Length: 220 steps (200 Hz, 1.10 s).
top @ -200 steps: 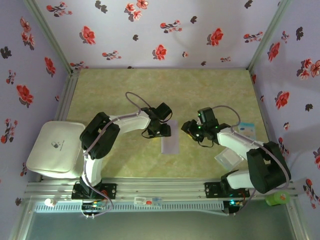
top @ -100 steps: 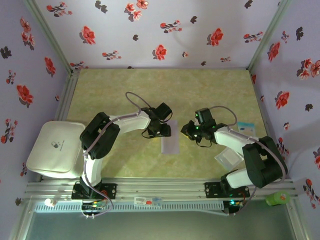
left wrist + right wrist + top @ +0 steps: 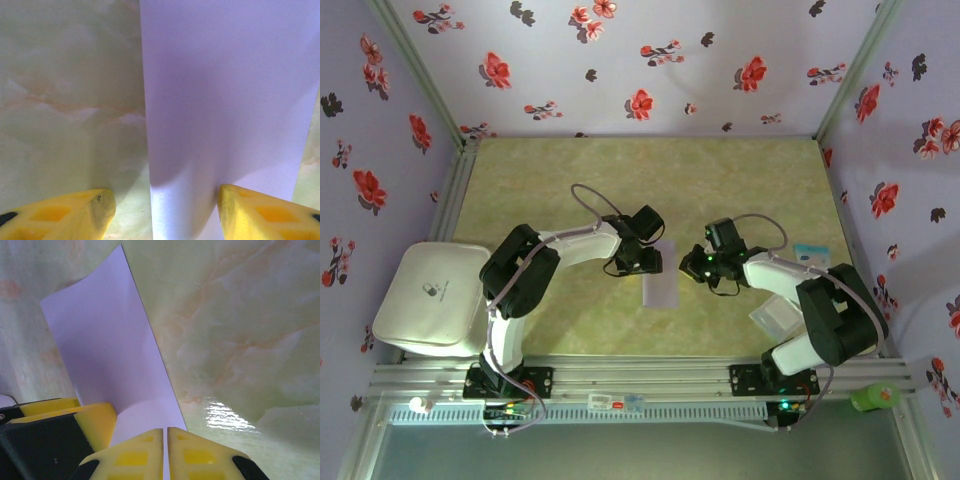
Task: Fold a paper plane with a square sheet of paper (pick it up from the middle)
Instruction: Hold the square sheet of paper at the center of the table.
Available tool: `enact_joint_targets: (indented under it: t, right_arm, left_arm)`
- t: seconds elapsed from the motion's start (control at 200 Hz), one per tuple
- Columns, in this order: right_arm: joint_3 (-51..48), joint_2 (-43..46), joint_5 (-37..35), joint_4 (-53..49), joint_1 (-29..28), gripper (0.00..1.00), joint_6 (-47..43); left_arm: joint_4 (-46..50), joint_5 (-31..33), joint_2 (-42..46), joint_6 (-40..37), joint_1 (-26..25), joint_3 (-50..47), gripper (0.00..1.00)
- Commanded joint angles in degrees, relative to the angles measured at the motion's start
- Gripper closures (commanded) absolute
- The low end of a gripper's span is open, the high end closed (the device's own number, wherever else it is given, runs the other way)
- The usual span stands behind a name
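The square sheet of paper (image 3: 662, 290) lies at mid-table as a narrow pale lavender rectangle, its far end a little curled. My left gripper (image 3: 648, 262) stands open over the sheet's left edge. In the left wrist view (image 3: 165, 215) one fingertip (image 3: 95, 210) is over bare table and the other over the sheet (image 3: 225, 100). My right gripper (image 3: 691, 268) is at the sheet's right edge. In the right wrist view (image 3: 165, 440) its fingers are shut, with a thin slit between them above the sheet (image 3: 105, 340). I cannot tell whether paper is pinched. The paper plane is out of view.
A white case (image 3: 430, 298) sits at the table's left edge. A translucent plastic square (image 3: 775, 318) and a small light-blue card (image 3: 810, 255) lie by the right arm. Flowered walls close in three sides, and a metal rail (image 3: 640, 385) runs along the near edge.
My right gripper has moved left to the sheet's right edge, and its jaws have closed. The left arm and the sheet have stayed put.
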State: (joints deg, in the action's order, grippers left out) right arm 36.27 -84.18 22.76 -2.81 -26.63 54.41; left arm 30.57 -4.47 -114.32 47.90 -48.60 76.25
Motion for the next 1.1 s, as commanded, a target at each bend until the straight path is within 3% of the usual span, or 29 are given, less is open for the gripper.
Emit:
enact_joint_targets:
  t: [0.0, 0.545, 1.095]
  right_arm:
    - [0.81, -0.24, 0.93, 0.41, -0.44, 0.9, -0.62]
    - [1.52, -1.88, 0.63, 0.22, -1.43, 0.92, -0.8]
    - [1.87, -1.6, 0.28, -0.72, -1.47, 0.91, -0.88]
  left_arm:
    - [-4.42, 2.01, -8.38, 0.44, -0.33, -3.71, 0.39]
    - [-5.12, 2.32, -8.51, 1.91, -0.27, -4.42, 0.39]
    - [-3.98, 2.24, -8.92, -1.94, -0.27, -3.52, 0.4]
